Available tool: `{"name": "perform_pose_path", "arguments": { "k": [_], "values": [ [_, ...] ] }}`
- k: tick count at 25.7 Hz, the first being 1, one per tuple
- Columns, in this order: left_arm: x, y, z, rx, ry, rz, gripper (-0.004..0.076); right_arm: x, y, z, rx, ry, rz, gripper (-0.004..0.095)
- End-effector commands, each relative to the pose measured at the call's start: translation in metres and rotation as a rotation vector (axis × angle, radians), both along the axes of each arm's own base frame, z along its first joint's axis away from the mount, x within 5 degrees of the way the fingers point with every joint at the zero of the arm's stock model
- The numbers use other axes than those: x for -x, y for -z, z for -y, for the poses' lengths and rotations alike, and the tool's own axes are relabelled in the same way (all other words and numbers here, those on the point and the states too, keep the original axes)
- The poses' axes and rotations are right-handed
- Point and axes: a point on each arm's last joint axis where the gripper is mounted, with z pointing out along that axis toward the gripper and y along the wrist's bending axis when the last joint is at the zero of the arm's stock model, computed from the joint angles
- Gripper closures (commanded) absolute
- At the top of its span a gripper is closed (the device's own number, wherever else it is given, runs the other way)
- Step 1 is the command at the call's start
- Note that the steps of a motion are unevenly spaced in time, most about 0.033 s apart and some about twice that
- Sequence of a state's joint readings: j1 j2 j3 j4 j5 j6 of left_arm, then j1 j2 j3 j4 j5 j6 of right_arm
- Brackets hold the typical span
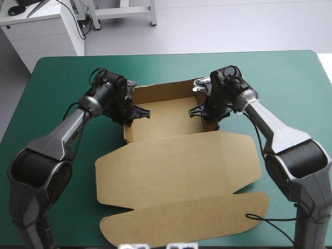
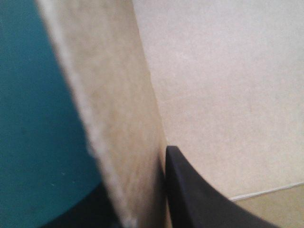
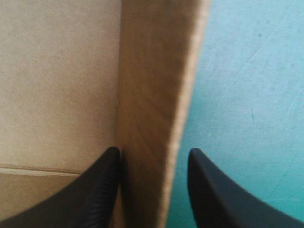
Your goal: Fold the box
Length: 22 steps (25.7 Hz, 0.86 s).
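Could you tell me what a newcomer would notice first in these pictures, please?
The brown box fills the middle of the teal-green table, its far part raised into a tray and its lid lying flat toward the near edge. The left pincer and the right pincer each straddle one side wall of that tray.

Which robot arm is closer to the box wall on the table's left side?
Left. The left gripper's black fingers sit either side of that raised wall of the brown cardboard box; the right gripper is across it, at the opposite wall.
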State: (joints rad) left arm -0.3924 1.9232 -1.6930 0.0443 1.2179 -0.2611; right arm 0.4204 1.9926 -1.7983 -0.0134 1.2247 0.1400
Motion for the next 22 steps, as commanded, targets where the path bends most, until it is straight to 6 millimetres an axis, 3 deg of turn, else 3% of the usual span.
{"name": "perform_pose_path", "arguments": {
  "k": [1,3,7,12,15,17,18,19,20,21,22],
  "values": [
    [0.007,-0.039,-0.006,-0.012,0.010,0.062,0.0458,0.007,-0.029,0.007,-0.004,-0.005,0.058,0.0274],
    [0.006,-0.045,-0.006,-0.005,0.009,0.083,0.0370,0.006,-0.029,0.008,0.013,-0.006,0.066,0.0209],
    [0.004,-0.053,-0.005,0.006,0.009,0.111,0.0246,0.004,-0.035,0.007,0.000,-0.006,0.097,0.0201],
    [0.004,-0.055,-0.006,0.003,0.009,0.116,0.0232,-0.003,-0.065,0.005,-0.044,-0.005,0.209,0.0201],
    [0.004,-0.070,-0.011,-0.038,0.039,0.180,0.0232,-0.004,-0.086,0.007,-0.036,-0.001,0.277,0.0202],
    [0.004,-0.092,-0.017,-0.083,0.051,0.267,0.0232,-0.004,-0.101,0.008,-0.045,0.002,0.318,0.0202],
    [0.008,-0.123,-0.021,-0.068,0.038,0.366,0.0234,-0.001,-0.117,0.010,-0.066,0.007,0.363,0.0202],
    [0.011,-0.139,-0.023,-0.052,0.032,0.416,0.0241,0.002,-0.123,0.010,-0.078,0.007,0.376,0.0202],
    [0.020,-0.170,-0.026,-0.009,0.023,0.509,0.0297,0.005,-0.129,0.011,-0.089,0.007,0.389,0.0203],
    [0.027,-0.183,-0.027,0.021,0.022,0.543,0.0346,0.006,-0.132,0.012,-0.091,0.007,0.396,0.0203],
    [0.042,-0.205,-0.030,0.076,0.024,0.596,0.0515,0.009,-0.134,0.013,-0.094,0.007,0.396,0.0203]
  ]
}}
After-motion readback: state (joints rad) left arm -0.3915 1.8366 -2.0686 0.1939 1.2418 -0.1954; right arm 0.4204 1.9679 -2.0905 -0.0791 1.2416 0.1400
